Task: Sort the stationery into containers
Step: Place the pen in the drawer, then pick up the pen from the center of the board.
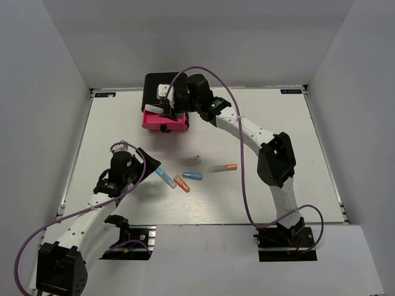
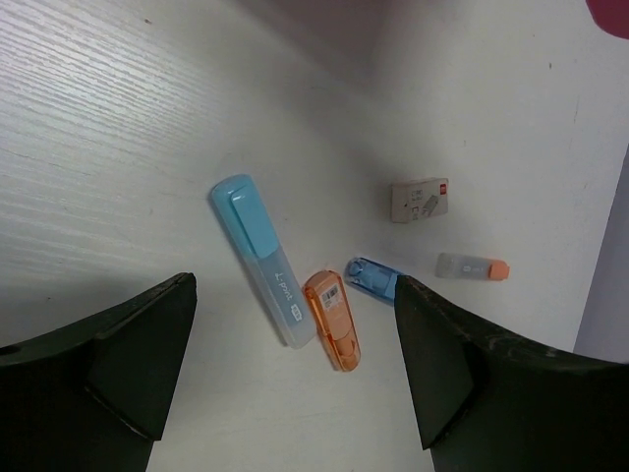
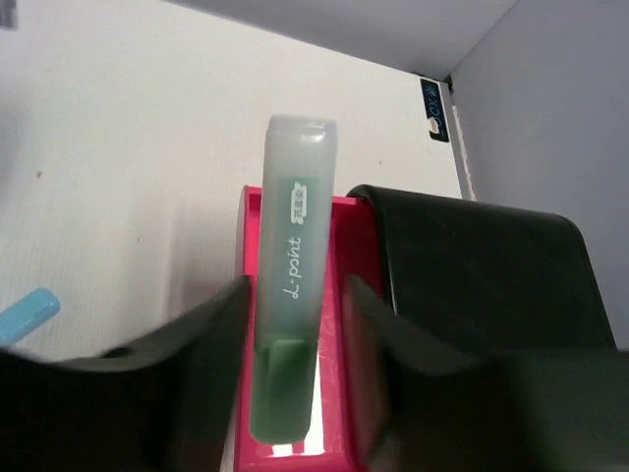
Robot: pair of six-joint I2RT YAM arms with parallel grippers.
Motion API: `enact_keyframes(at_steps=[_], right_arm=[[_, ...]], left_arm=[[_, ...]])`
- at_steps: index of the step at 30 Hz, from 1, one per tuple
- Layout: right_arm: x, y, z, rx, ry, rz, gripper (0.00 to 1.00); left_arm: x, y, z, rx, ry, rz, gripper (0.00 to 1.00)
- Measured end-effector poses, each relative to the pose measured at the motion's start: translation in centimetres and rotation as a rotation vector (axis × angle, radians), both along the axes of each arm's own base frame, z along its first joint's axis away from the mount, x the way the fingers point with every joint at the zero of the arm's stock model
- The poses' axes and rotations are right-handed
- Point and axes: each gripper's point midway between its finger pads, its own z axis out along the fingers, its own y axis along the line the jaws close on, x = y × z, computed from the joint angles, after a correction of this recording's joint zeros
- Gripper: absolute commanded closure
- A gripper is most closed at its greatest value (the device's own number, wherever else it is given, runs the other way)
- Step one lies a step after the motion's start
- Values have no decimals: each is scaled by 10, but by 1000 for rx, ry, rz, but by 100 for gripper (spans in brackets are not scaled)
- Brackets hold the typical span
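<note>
The containers are a black cabinet [image 1: 155, 85] [image 3: 491, 265] whose top pink drawer [image 1: 165, 121] [image 3: 252, 228] is pulled out. My right gripper [image 1: 165, 103] [image 3: 295, 290] hovers over that drawer with a green highlighter [image 3: 293, 295] between its fingers. Pink shows between the highlighter and the right finger, so the jaws stand parted. On the table lie a light blue highlighter [image 1: 164, 177] [image 2: 263, 261], an orange piece [image 1: 181, 184] [image 2: 332, 320], a blue piece [image 1: 192, 176] [image 2: 371, 278], a grey orange-capped piece [image 1: 223, 168] [image 2: 472, 266] and a white eraser [image 1: 195, 161] [image 2: 420, 200]. My left gripper [image 1: 143, 161] [image 2: 295, 287] hangs open above them, holding nothing.
White walls close in the table on the left, back and right. The right arm's purple cable [image 1: 237, 142] loops over the table's middle right. The loose pieces lie clustered between the two arms.
</note>
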Motion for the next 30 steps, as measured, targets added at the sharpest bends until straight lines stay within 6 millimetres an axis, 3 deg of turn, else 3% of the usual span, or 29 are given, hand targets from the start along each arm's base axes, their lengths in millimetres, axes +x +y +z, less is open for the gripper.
enact_keyframes(at_steps=[3,12,13,14,16,17,19,21,23,26,30], right_arm=[[6,0,3,11,-8,-27,39],[24,-6,-5,-3,-21,-93,40],[25,-7,-6,-6,-21,-99,46],[27,-8,-6,-6,-24,-107,70],[30,-12,-4,8,-32,-143,98],[29,-17,-6,12,-26,-169,100],[25,-34,-12,10,11,-250,100],[19,-52,-11,17,45,-321,70],[14,-70,-2,32,63,-375,52],[6,-103,14,62,63,-432,52],[-16,-160,8,62,82,-511,52]], left_arm=[[0,0,-5,1,19,2,8],[-4,0,-26,14,111,4,8],[-4,-1,-28,15,119,4,10],[-3,-1,-29,16,126,4,12],[-2,-2,-30,16,140,3,16],[0,-2,-31,18,147,1,17],[2,-5,-35,17,175,1,27],[4,-7,-40,20,211,2,35],[5,-10,-44,30,254,3,40],[9,-15,-49,53,316,0,44],[20,-24,-50,89,374,-3,41]])
